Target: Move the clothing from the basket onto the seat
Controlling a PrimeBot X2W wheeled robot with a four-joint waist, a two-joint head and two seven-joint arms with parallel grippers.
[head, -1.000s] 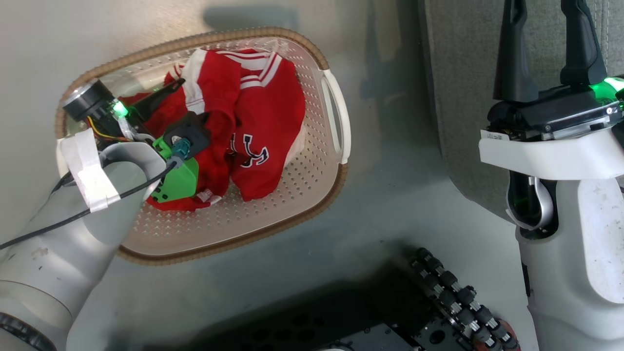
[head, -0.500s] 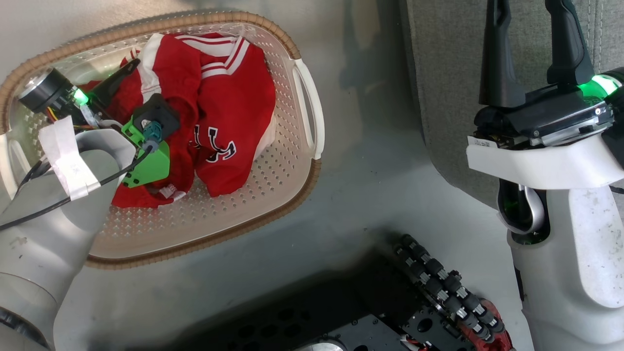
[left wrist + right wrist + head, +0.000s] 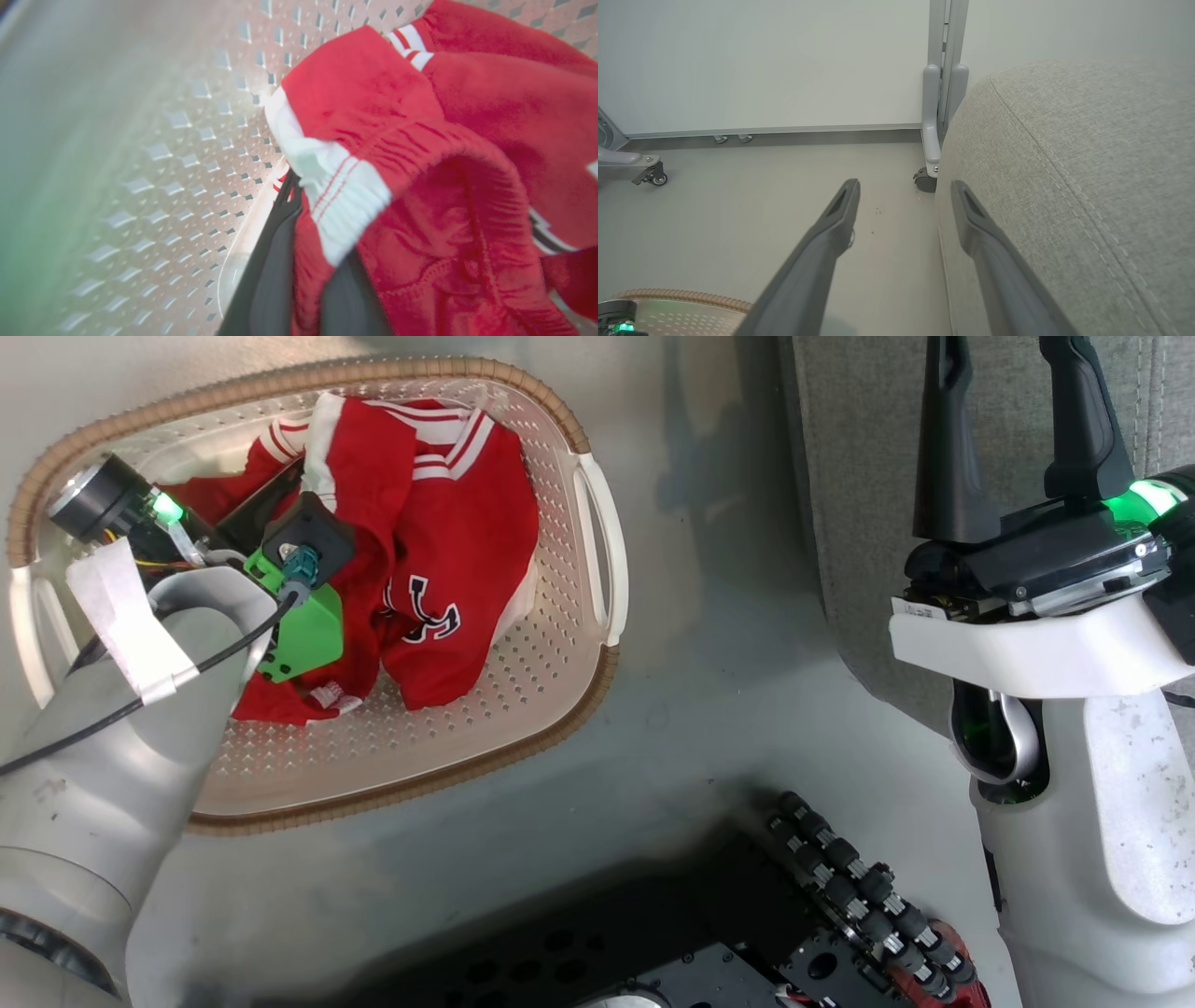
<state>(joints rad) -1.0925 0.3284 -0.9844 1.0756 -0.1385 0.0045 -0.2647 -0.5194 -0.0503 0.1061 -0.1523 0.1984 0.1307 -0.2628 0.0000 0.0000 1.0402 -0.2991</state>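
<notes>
Pale grey-green floor (image 3: 709, 709) carries an oval cream-white perforated plastic basket (image 3: 532, 644) with a brown woven-look rim. To the robot's right of it, apart from it, rises a large grey fabric-upholstered seat (image 3: 859, 523) with a stitched seam. The red, white-trimmed sports clothing (image 3: 448, 523) lies bunched inside the basket, a jersey with dark-and-white lettering uppermost. The left gripper (image 3: 280, 499) is down in the basket at the heap's left side, its fingers pinched narrow on a fold of the red cloth. The left wrist view, though blurred, makes that plain: red fabric with a white band is squeezed between the two dark fingers (image 3: 271, 270), the basket's perforated wall behind. The right gripper (image 3: 1004, 373) hangs at the seat's edge, fingers spread wide and holding nothing. The right wrist view adds a white wall (image 3: 761, 60) and a grey panel post (image 3: 941, 93) on a castor, with one finger over the floor and the other over the seat.
</notes>
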